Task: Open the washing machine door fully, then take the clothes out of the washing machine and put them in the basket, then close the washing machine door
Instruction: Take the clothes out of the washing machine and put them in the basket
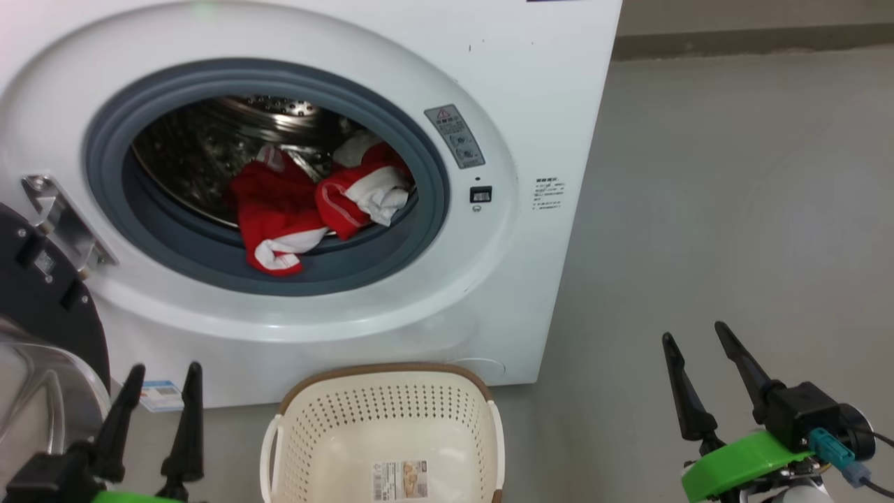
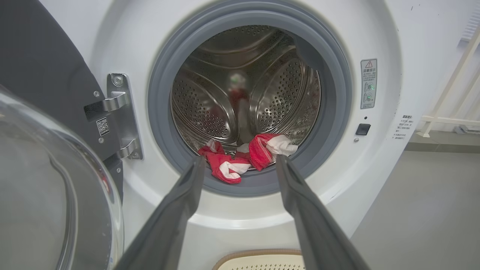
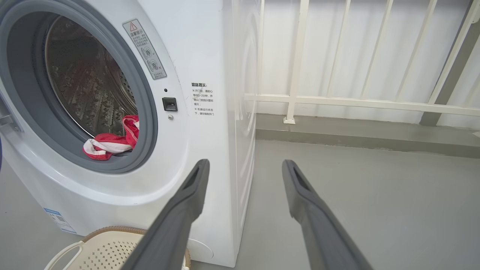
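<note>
Status: washing machine point(image 1: 552, 105) is straight in front of me. Its door point(image 1: 42, 307) is swung open to the machine's left side, black rim and glass bowl facing out, hanging on the metal hinge point(image 2: 123, 116) at the left edge of the opening. Clothes point(image 1: 286, 209) are inside the machine: a red and white pile at the bottom front of the steel drum point(image 2: 210, 108), with 1 red piece with white trim draped over the grey gasket point(image 1: 105, 154) at the lower lip of the opening. Basket point(image 1: 384, 368) sits on the floor point(image 1: 733, 209) at the foot of the machine, below the opening; whether it touches the front panel I can't tell. The sticker point(image 1: 399, 480) on its bottom is visible. My left gripper point(image 1: 166, 370) is released, 2 fingers spread, in front of the machine's lower left corner, just beside the door glass and left of the basket. In its wrist view the fingers frame the clothes, well short of the opening. My right gripper point(image 1: 693, 332) is released too, fingers apart, off the machine's right side over the floor, well apart from the basket. A white railing point(image 3: 337, 101) stands behind the machine's right side.
</note>
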